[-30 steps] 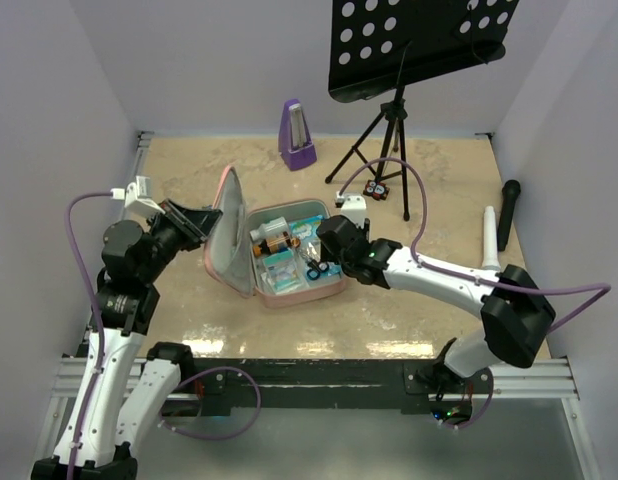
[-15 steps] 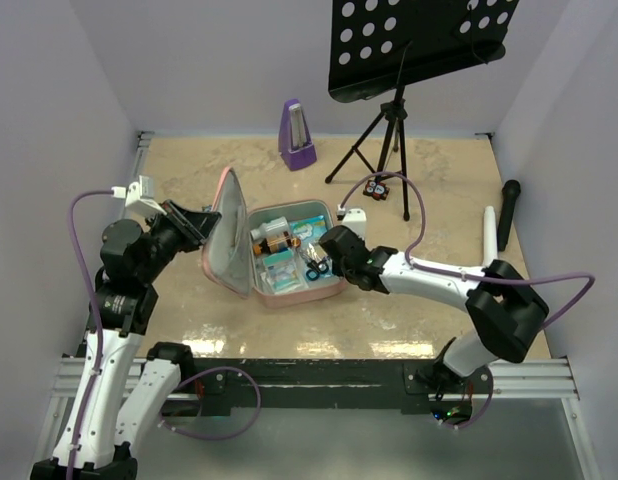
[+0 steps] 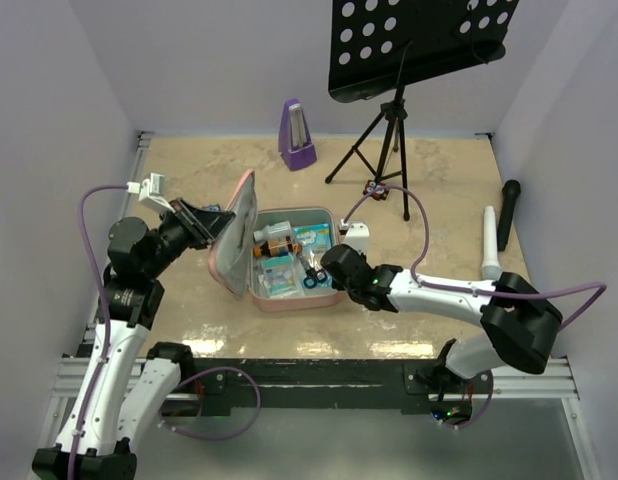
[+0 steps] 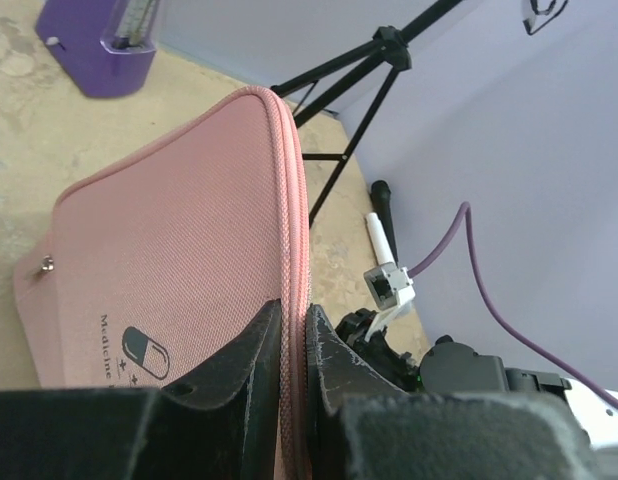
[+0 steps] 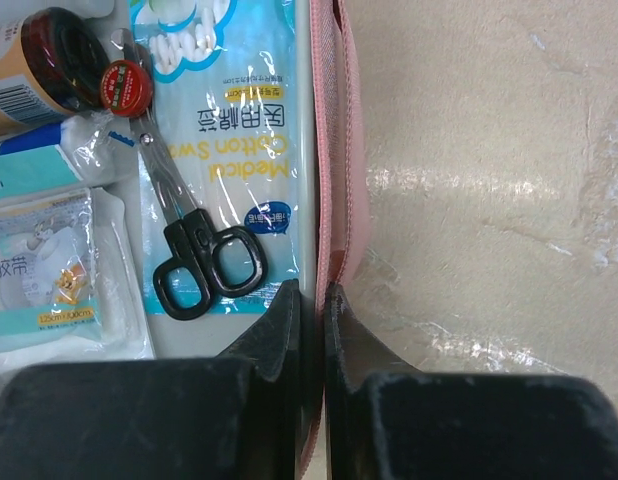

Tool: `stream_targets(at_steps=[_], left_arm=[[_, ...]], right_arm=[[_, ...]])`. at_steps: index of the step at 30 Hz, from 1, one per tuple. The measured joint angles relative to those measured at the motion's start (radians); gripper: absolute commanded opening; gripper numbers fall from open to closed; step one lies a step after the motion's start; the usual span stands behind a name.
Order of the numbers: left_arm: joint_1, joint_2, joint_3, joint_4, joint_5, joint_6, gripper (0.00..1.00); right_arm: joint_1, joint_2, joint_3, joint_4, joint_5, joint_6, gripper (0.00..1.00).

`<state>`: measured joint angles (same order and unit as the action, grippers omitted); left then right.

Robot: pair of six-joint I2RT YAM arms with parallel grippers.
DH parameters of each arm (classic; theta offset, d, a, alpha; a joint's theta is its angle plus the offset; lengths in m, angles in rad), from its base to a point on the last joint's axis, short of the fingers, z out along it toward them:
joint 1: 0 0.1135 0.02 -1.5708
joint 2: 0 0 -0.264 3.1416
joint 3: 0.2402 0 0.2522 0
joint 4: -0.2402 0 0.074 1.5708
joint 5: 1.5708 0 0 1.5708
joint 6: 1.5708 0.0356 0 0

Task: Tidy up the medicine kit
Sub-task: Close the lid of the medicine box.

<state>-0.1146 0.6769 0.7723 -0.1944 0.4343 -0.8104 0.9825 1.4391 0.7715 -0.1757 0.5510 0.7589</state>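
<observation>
The left hand has its two fingers pressed together on the top rim of the lid. In the left wrist view the pink piping runs right between the fingertips, so it's a tight pinch.

The medicine kit sits mid-counter, a bit left of centre, and is unzipped. It's basically square, so no real long axis. The hinge runs along its left side, near to far. The lid stands up, tipped slightly over the tray, grey lining facing right and pill logo on the outside facing the left arm.

Here's what I can count in the tray:
- one brown bottle
- one small red-capped thing
- one pair of black-handled scissors, blades pointing to the far side
- one cotton swab pack under the scissors
- at least one clear sachet on the left

The right hand is squeezed nearly closed on the tray's right wall, one finger inside, one outside.

Behind the kit there's one purple metronome, and one music stand further right.
</observation>
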Motion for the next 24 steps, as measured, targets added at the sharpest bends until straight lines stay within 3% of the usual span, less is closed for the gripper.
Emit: stream_targets(at_steps=[1, 4, 7, 13, 18, 19, 24], left_arm=[[0.0, 0.0, -0.012, 0.019, 0.012, -0.012, 0.0], [0.0, 0.003, -0.047, 0.078, 0.049, -0.047, 0.14], [0.0, 0.02, -0.074, 0.135, 0.082, -0.073, 0.32], [-0.005, 0.051, -0.12, 0.239, 0.155, -0.121, 0.54], [-0.032, 0.088, -0.135, 0.291, 0.222, -0.148, 0.83], [-0.042, 0.094, -0.135, 0.295, 0.234, -0.148, 1.0], [-0.069, 0.095, -0.132, 0.279, 0.25, -0.131, 1.0]], right_arm=[[0.002, -0.003, -0.006, 0.006, 0.001, 0.006, 0.12], [0.006, -0.012, -0.011, 0.006, -0.005, 0.02, 0.36], [0.024, -0.056, -0.023, -0.008, -0.055, 0.053, 0.46], [0.056, -0.185, -0.009, -0.095, -0.113, 0.076, 0.51], [0.056, -0.242, 0.04, -0.157, -0.111, 0.078, 0.53], [0.056, -0.246, 0.048, -0.166, -0.105, 0.078, 0.53], [0.056, -0.261, 0.104, -0.231, -0.067, 0.075, 0.54]])
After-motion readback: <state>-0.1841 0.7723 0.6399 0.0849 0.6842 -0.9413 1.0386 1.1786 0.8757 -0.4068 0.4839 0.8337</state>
